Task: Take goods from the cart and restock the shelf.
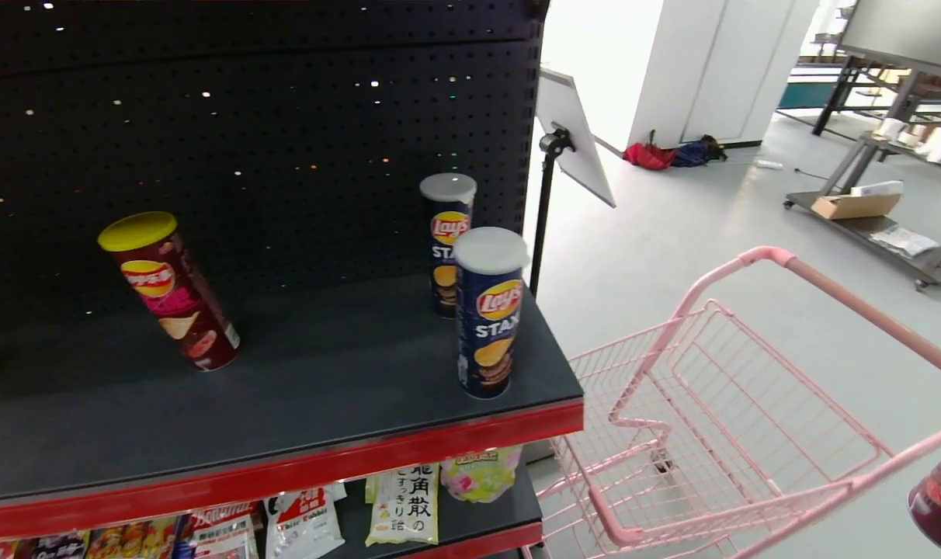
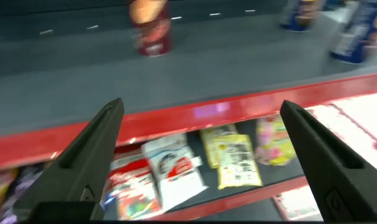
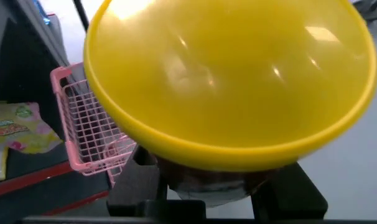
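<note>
A maroon chip can with a yellow lid [image 3: 226, 74] sits in my right gripper [image 3: 213, 190], which is shut on its body; its lower part shows at the head view's right edge [image 1: 940, 501], beside the pink cart [image 1: 719, 419]. On the dark shelf [image 1: 300, 388] another maroon can [image 1: 169, 291] leans at the left. Two blue cans stand at the right, one near the front edge [image 1: 488, 310] and one behind it [image 1: 447, 244]. My left gripper [image 2: 201, 106] is open in front of the shelf's red edge [image 2: 195, 115], holding nothing.
Snack bags [image 1: 401, 505] lie on the lower shelf, seen also from the left wrist [image 2: 232, 155]. A white board on a stand [image 1: 575, 136] rises just right of the shelf. Metal racks with a cardboard box [image 1: 855, 206] stand far right across open grey floor.
</note>
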Motion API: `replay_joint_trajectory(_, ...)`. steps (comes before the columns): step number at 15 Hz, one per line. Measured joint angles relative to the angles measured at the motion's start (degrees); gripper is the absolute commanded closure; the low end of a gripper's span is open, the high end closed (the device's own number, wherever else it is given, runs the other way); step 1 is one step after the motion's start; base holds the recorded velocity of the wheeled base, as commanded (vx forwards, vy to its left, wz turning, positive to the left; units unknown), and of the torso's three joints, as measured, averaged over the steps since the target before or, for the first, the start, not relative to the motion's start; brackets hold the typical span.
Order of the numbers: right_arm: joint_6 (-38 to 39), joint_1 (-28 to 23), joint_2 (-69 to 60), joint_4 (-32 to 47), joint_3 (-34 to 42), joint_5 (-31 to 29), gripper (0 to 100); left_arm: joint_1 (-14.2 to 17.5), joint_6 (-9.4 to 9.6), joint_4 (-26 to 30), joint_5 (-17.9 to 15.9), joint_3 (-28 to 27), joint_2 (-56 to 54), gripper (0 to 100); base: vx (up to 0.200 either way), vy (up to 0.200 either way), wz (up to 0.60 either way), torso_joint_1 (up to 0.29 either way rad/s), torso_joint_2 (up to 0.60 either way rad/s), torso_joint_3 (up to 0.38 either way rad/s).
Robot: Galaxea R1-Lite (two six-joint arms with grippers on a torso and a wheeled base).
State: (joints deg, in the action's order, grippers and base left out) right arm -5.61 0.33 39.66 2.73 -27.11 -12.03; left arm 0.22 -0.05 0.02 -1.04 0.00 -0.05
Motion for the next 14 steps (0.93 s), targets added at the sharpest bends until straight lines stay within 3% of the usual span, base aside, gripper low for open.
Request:
replay_joint_trajectory(1, -0.1, 0.0, -0.2, 0.0, 0.2, 0.0, 100, 0.0, 0.02, 0.0, 0.0, 0.0, 0.0, 0, 0.0, 0.0, 0.6, -0.002, 0.01, -0.002)
replay_joint_trajectory(7, -0.8, 0.2, -6.2, 0.1, 4.6, 0.8, 100, 0.1, 0.02, 0.0, 0.0, 0.0, 0.0, 0, 0.0, 0.0, 0.0, 0.0, 0.0, 0.0)
replay_joint_trajectory(10, -1.0, 0.4, -12.8, 0.4, 8.3, 6.7, 100, 0.0, 0.05, 0.0, -0.1, 0.0, 0.0, 0, 0.0, 0.2, 0.0, -0.002, 0.0, 0.002)
replay_joint_trajectory(14, -2.2, 0.4, -18.5, 0.6, 11.6, 8.3, 100, 0.0, 0.05, 0.0, -0.1, 0.0, 0.0, 0, 0.0, 0.2, 0.0, 0.001, 0.01, 0.004)
